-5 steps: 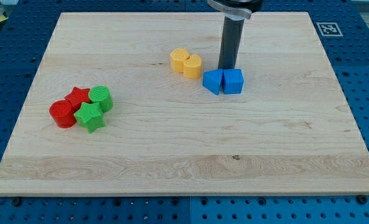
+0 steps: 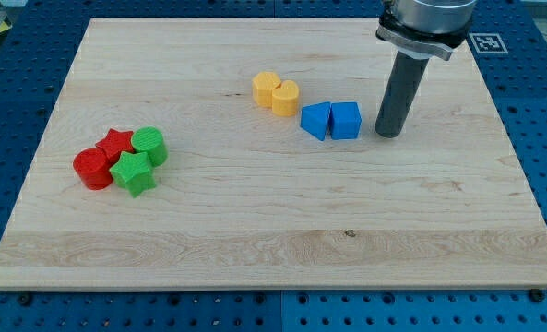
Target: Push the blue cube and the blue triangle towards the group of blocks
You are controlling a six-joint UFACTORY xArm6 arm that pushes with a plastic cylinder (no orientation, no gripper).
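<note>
The blue cube [image 2: 346,120] and the blue triangle [image 2: 315,121] sit side by side, touching, right of the board's middle. My tip [image 2: 388,135] stands on the board just to the view's right of the blue cube, with a small gap between them. The group of blocks lies far off at the view's left: a red star [image 2: 116,143], a green cylinder [image 2: 149,145], a red cylinder [image 2: 92,169] and a green star [image 2: 133,173], packed together.
Two yellow blocks [image 2: 276,92] sit touching each other just up and left of the blue triangle. The wooden board [image 2: 273,249] rests on a blue perforated table. A fiducial marker [image 2: 486,42] is at the view's top right.
My tip has moved from just above the blue pair to the view's right and slightly down, now beside the blue cube. No block has moved.
</note>
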